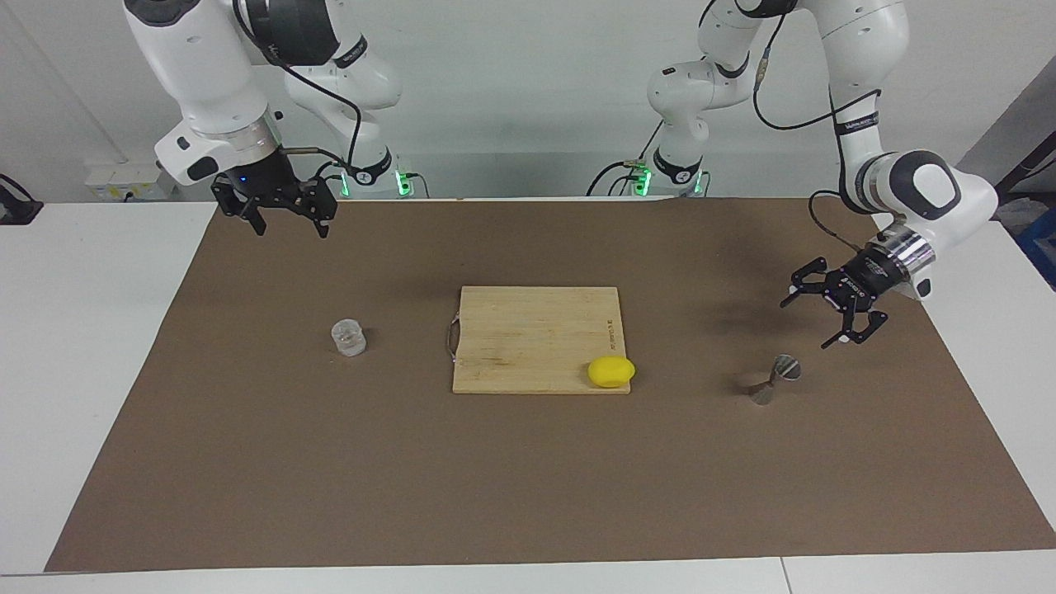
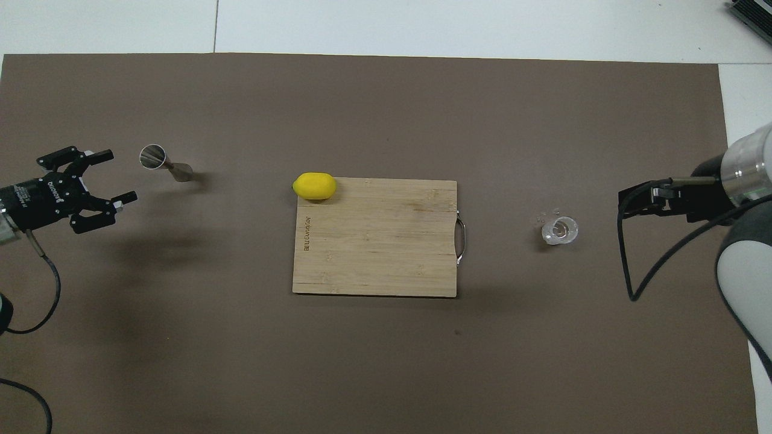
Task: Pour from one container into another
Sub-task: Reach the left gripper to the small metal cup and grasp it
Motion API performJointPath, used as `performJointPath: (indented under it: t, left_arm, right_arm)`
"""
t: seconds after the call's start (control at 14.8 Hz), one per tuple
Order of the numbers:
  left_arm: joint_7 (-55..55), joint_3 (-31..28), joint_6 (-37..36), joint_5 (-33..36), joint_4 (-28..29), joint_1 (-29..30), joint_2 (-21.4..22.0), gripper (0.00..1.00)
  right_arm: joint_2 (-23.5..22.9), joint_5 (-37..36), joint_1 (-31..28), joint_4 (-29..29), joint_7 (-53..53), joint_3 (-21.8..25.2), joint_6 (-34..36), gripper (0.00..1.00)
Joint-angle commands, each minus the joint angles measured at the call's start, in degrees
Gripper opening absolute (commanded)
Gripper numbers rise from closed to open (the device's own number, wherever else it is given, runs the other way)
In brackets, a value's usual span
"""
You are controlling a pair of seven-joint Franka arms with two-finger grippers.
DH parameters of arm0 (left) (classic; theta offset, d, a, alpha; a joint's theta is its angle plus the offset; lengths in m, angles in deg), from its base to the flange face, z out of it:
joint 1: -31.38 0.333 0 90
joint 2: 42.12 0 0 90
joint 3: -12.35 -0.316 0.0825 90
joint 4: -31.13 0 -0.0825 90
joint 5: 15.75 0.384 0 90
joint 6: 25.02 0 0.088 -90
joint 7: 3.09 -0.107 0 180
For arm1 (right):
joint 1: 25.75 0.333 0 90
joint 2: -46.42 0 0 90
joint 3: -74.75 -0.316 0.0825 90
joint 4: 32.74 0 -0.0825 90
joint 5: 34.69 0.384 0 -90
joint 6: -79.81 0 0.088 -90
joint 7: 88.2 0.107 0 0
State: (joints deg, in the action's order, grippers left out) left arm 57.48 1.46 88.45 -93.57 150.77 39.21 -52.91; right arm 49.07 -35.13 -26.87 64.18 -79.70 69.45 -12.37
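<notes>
Two grippers are mine, and neither holds anything. Left gripper (image 1: 829,318) hangs in the air with its fingers (image 2: 99,155) spread wide, tilted toward the jigger (image 1: 775,379), which stands just beside the fingertips, apart from them, near the left arm's end of the brown mat (image 1: 247,462). Right gripper (image 1: 285,219) hovers over the mat, at the right arm's end, its fingers (image 1: 257,221) also parted. The clear cup (image 1: 350,337) sits upright on the mat well apart from those fingers, about as far from the robots as they are and toward the right arm's end of the table.

Counting outward: one jigger, one clear cup, one wooden cutting board (image 1: 528,330), one lemon (image 1: 611,371). The board lies in the middle of the mat, between the two containers, its metal handle turned toward the cup. The lemon rests on the board's corner farthest from the robots, on the jigger's side.

The jigger stands on one cone with its upper mouth open; I cannot tell whether anything is inside. The cup looks see-through, and I cannot tell what it holds, if anything.
</notes>
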Motion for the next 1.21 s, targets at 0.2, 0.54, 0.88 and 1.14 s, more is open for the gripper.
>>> performJointPath:
  t: [0.2, 0.54, 0.88, 1.14]
  left_arm:
    - [0.8, 0.0, 5.9, -10.4, 0.6, -3.7, -3.0, 1.0]
    - [0.8, 0.0, 8.4, -12.6, 0.3, -5.5, -4.2, 0.98]
    - [0.4, 0.1, 9.7, -13.3, 0.2, -5.3, -4.9, 0.9]
    - [-0.6, 0.1, 10.2, -14.8, 0.3, -5.7, -5.0, 0.86]
  right_arm:
    - [1.1, -0.2, -0.6, 1.3, -0.1, -0.2, -1.0, 1.0]
    - [1.1, -0.2, -0.6, 1.3, -0.1, -0.2, -1.0, 1.0]
    - [1.1, -0.2, -0.6, 1.3, -0.1, -0.2, -1.0, 1.0]
    - [1.1, -0.2, -0.6, 1.3, -0.1, -0.2, -1.0, 1.0]
